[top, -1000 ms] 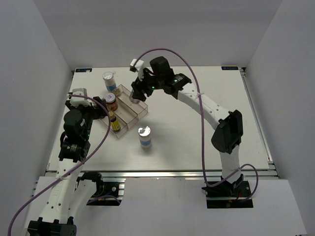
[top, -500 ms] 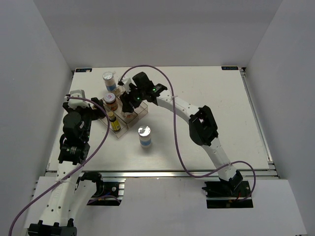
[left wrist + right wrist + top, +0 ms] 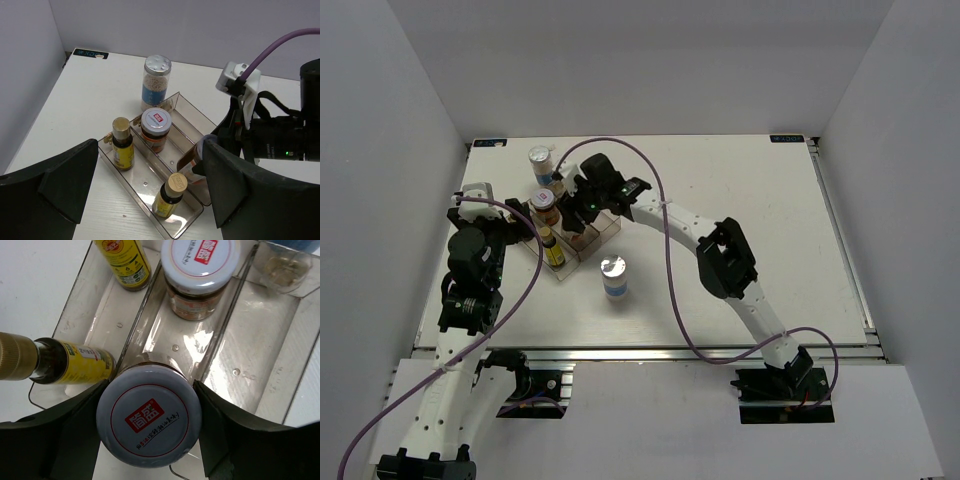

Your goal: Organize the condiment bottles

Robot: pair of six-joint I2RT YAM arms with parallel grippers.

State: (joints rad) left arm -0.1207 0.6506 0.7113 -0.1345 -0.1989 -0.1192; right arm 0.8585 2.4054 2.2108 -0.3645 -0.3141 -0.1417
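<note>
My right gripper (image 3: 582, 214) is shut on a squat brownish jar with a pale lid (image 3: 149, 422). It holds the jar tilted at the open end of the clear tray's (image 3: 602, 226) middle lane (image 3: 194, 159). A second squat jar (image 3: 155, 127) stands further along that lane. Two slim yellow bottles (image 3: 122, 145) (image 3: 170, 196) stand in the lane beside it. One silver-lidded jar (image 3: 540, 161) stands behind the tray, another (image 3: 613, 276) in front of it. My left gripper (image 3: 150, 165) is open and empty, left of the tray.
The tray's third lane (image 3: 260, 340) holds nothing. The right arm's purple cable (image 3: 660, 200) arcs over the tray. White walls close in the table on three sides, and the table's near edge (image 3: 650, 350) carries a metal rail.
My right gripper moved left and down with the squat jar, from above the tray's far side into the tray. The left arm has not moved.
</note>
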